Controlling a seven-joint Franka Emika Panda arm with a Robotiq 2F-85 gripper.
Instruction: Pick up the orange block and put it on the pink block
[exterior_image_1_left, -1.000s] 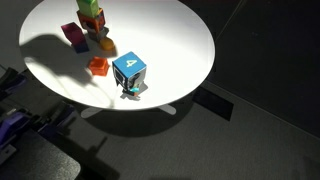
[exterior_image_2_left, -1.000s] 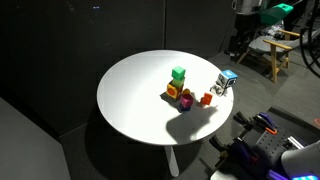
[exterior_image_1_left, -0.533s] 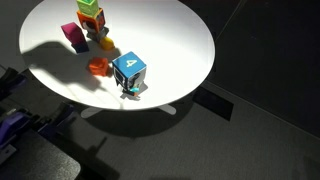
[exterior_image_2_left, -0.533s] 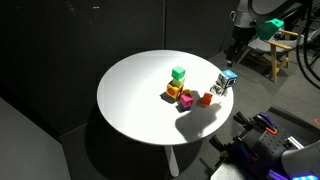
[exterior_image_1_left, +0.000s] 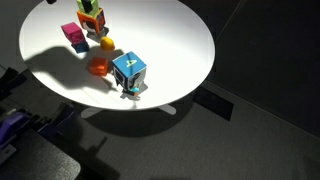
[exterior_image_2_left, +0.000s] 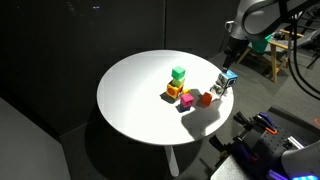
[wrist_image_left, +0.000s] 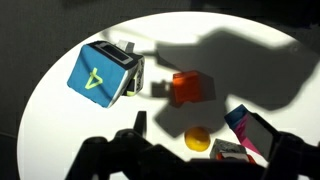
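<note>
On the white table (wrist_image_left: 60, 120): orange block (wrist_image_left: 187, 88), likely light, rigid; I'd grip its flat sides.
Gripper (wrist_image_left: 205, 135): jaws spread wide, empty.

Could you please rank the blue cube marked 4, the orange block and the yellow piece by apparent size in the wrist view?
1. The blue cube, clearly the largest.
2. The orange block.
3. The yellow piece, the smallest.
</note>
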